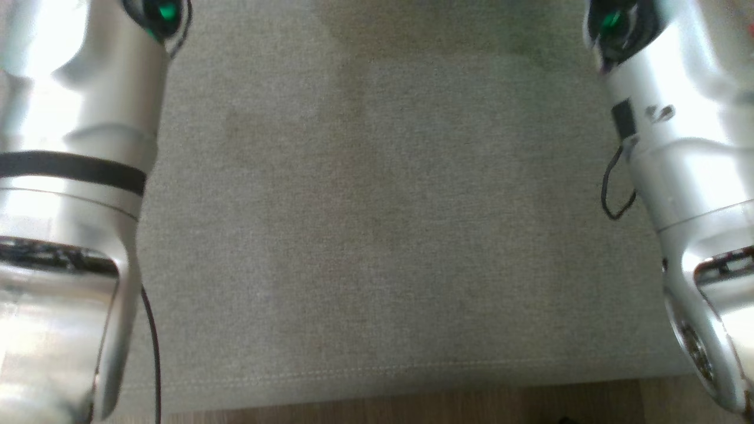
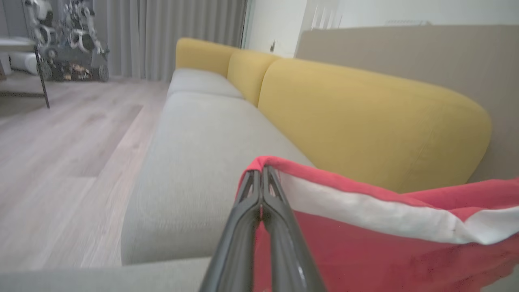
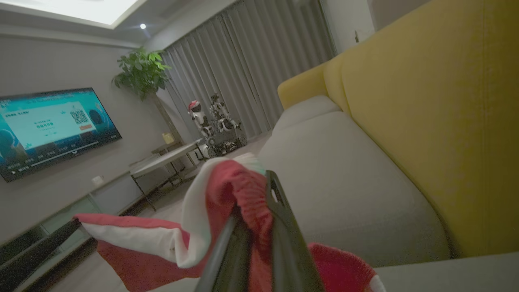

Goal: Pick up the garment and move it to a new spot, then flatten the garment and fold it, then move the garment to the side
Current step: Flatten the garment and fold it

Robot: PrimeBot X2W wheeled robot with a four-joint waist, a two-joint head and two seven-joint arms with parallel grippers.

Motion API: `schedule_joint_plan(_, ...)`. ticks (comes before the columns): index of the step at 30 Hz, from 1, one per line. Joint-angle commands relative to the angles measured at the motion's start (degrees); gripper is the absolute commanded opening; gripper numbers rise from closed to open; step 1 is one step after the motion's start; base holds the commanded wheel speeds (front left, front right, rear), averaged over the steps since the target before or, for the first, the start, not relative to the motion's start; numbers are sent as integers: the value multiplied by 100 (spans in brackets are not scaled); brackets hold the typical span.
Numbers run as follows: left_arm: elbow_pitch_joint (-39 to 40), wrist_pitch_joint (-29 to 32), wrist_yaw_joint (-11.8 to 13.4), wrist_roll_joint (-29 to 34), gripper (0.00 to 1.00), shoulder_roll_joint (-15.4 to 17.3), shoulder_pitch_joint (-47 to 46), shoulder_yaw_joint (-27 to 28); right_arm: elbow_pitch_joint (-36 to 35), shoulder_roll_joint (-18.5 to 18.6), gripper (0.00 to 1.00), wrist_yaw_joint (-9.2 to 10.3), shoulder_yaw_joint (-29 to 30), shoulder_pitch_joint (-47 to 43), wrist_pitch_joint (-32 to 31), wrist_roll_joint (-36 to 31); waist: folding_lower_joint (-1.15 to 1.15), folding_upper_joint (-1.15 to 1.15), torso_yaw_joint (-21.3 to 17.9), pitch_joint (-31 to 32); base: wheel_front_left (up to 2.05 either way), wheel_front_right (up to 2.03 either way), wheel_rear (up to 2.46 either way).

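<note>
Head view, arms: we saw the pale left forearm (image 1: 70,176) and right forearm (image 1: 677,147) down the two sides of the picture
Head view, sofa seat: the grey sofa seat (image 1: 377,206) lay bare between them, with a strip of wooden floor (image 1: 412,406) below its front edge
Left wrist view, left gripper: the left gripper (image 2: 262,173) had its fingers pressed together on the top corner of the garment (image 2: 365,251)
Left wrist view, garment: it was red with a white band, held up in the air and stretched off to the right, above the near end of the seat
Left wrist view, surroundings: yellow back cushions (image 2: 365,117) ran along the seat, and grey curtains (image 2: 162,32) hung at the far end
Right wrist view, right gripper: the right gripper (image 3: 255,202) was clamped on a bunched red and white fold of the garment
Right wrist view, garment: the cloth trailed from there to the lower left, off the seat
Right wrist view, room: we made out a lit television (image 3: 48,125), a plant (image 3: 140,71) and a table (image 3: 166,160)
</note>
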State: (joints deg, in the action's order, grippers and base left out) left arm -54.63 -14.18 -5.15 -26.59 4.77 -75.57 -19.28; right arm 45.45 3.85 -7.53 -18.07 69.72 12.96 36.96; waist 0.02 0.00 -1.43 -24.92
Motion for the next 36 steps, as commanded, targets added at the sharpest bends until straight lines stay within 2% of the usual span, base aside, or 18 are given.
schedule_joint_plan(1, 74, -42, -42, -3, 0, 173, -182, 93, -47, -96, 0, 4, -104, 82, 69, 70, -2, 0, 58, -84, 0, 0, 0)
schedule_joint_plan(6, -692, -74, -151, -182, 0, -24, 199, 64, 803, -96, 0, 4, -712, -173, 170, 291, -2, 0, 101, -253, 0, 0, 0)
schedule_joint_plan(11, -481, -80, -200, -235, 0, -55, 1034, 230, 754, -65, 0, 4, -973, -868, 200, 540, -2, 0, 33, -187, 0, 0, 0)
schedule_joint_plan(22, 2026, -81, -216, 282, 0, 169, 4342, 821, -919, 358, 0, 4, -853, -3688, 203, 297, -2, 0, -46, 672, 0, 0, 0)
schedule_joint_plan(29, 3306, -71, -29, 462, 0, 278, 6054, 852, -1685, 497, 0, 4, -462, -5126, 200, -141, -2, 0, 71, 1139, 0, 0, 0)
schedule_joint_plan(36, 4599, 352, 379, 426, 0, 361, 7425, 850, -2826, 363, 0, 4, 68, -6590, -153, -593, -2, 0, 129, 1535, 0, 0, 0)
